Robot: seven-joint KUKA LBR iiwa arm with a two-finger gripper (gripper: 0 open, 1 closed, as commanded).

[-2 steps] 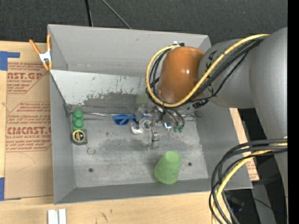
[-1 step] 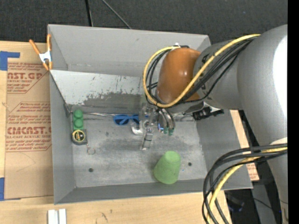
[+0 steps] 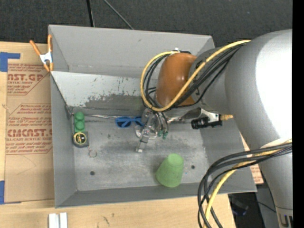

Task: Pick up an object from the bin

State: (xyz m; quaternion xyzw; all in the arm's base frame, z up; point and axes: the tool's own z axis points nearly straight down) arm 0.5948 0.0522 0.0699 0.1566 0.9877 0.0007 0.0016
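My gripper hangs over the middle of the bin floor, its metal fingers pointing down and left, with nothing visibly between them. Just behind and left of it lies a blue pair of toy glasses near the back wall. A green cup-shaped thing lies on its side in front and to the right of the gripper. At the bin's left wall sit a green knobbly piece and, touching it, a small round yellow-and-black tape measure.
The arm with its orange cover and yellow and black cables hangs above the bin's right half, hiding the floor under it. A small black part of the wrist juts out at the right.
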